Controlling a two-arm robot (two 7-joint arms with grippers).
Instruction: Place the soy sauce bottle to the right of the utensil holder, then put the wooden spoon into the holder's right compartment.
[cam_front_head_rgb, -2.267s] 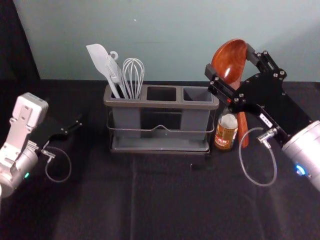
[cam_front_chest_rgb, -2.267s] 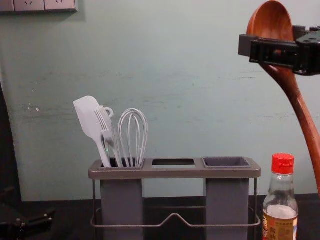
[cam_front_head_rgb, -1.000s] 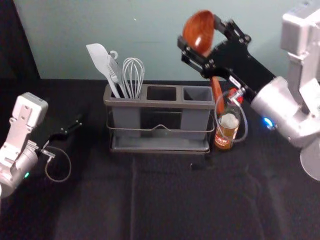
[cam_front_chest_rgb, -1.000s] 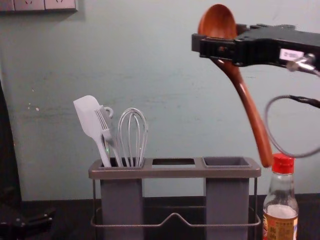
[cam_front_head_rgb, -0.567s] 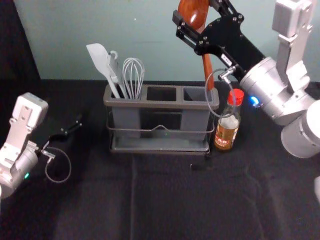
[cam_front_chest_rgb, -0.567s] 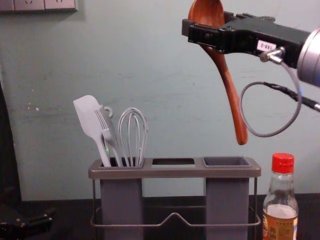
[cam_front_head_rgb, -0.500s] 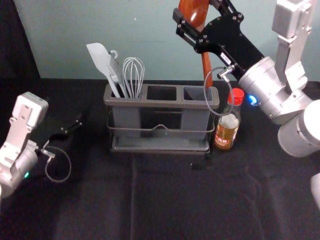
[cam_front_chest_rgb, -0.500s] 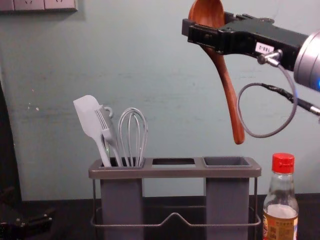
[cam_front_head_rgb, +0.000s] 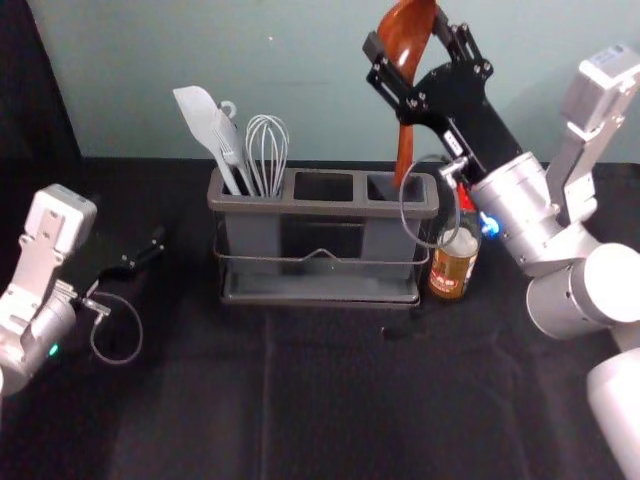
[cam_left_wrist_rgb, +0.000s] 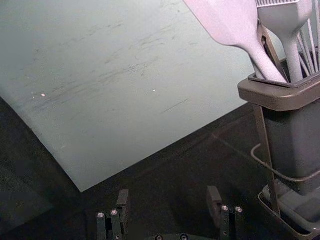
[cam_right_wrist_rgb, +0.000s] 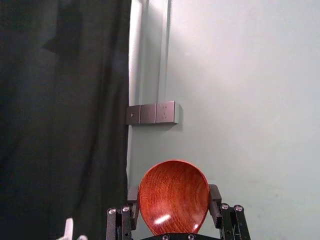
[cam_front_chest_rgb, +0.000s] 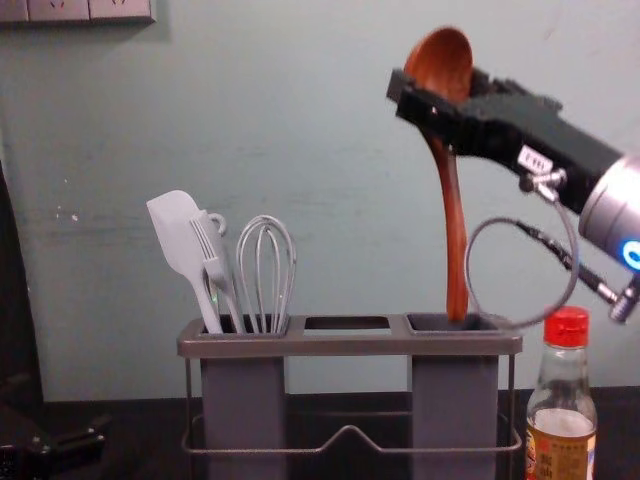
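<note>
On our black bench (cam_front_head_rgb: 330, 400), the utensil holder (cam_front_head_rgb: 300, 208) and soy sauce bottle (cam_front_head_rgb: 452, 266) both stand lower than our right tool (cam_front_head_rgb: 406, 32).

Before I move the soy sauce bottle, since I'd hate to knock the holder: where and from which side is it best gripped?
I'd take the soy sauce bottle by its labelled body, coming level from the robot's right: it stands upright, is widest there and narrows toward the red cap, while the utensil holder stands close on its left.
</note>
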